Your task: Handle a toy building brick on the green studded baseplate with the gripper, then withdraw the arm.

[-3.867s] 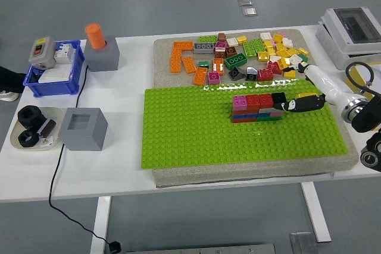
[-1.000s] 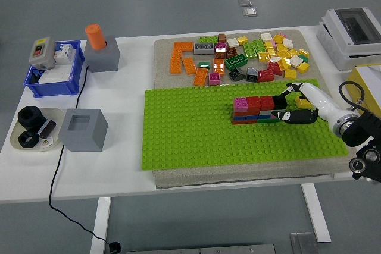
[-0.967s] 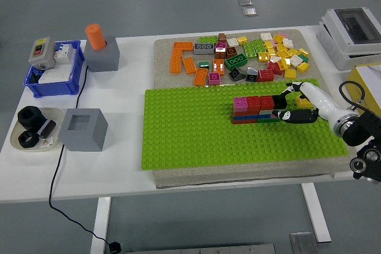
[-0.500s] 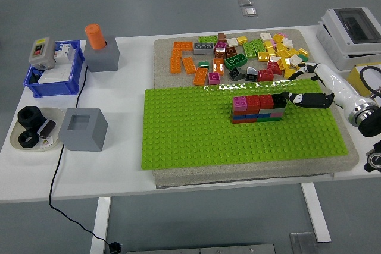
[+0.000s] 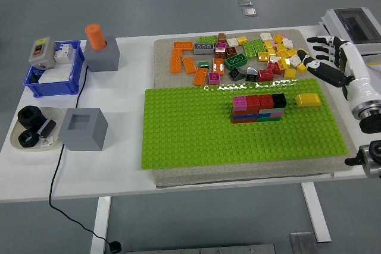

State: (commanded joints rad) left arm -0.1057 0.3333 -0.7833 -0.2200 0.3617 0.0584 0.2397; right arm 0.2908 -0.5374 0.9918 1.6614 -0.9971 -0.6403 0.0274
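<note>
A green studded baseplate lies on a beige mat. On it stands a small wall of bricks, pink, red and black on top, blue, teal and red below. A yellow brick sits alone on the plate just right of the wall. My right hand is open with fingers spread, empty, raised beyond the plate's far right corner, well clear of the wall. The left arm is out of view.
Loose bricks in several colours lie on the mat behind the plate. A grey block with an orange peg, a blue bin, a grey hollow cube and a dish of black parts stand left. A grey electrical box is at far right.
My right hand left the wall's right end and pulled back up and to the right, opening its fingers. The black brick stays on the wall; the yellow brick now shows uncovered.
</note>
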